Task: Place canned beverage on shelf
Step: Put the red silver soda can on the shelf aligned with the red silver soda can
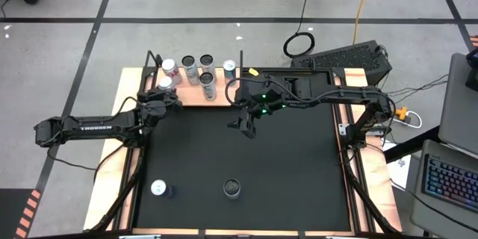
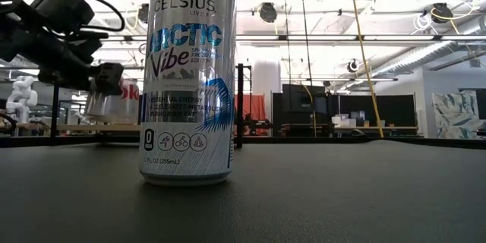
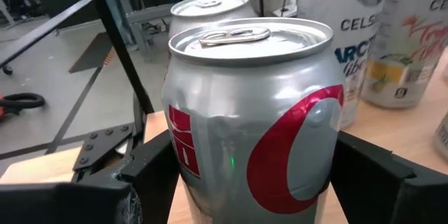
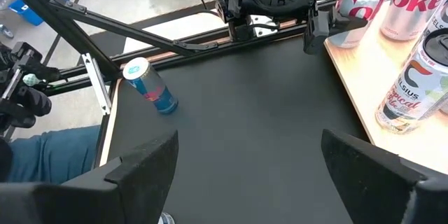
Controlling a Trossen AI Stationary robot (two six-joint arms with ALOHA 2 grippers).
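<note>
The canned beverage (image 3: 245, 98) is a silver can with red lettering, upright at the left end of the light-wood shelf (image 1: 190, 95), and also shows in the high view (image 1: 164, 84). My left gripper (image 1: 166, 93) reaches level from the table's left, a finger on each side of the can. Several more cans (image 1: 206, 66) stand on the board behind and beside it. My right gripper (image 1: 245, 125) hangs open above the black mat, near the shelf's right end, with nothing between its fingers (image 4: 147, 161). My left gripper has the can's lower body between its two fingers, one at the left side (image 3: 180, 147) and one at the right side (image 3: 329, 147), with no gap showing at either. The fingers (image 3: 150, 171) come level from the table's left. The can stands upright, its base hidden.
A tall Celsius can (image 1: 232, 187) and a blue-and-silver can (image 1: 159, 188) stand on the mat near the front edge. Thin black rods (image 1: 240, 48) rise at the shelf's corners. A keyboard and cables lie off the table's right side.
</note>
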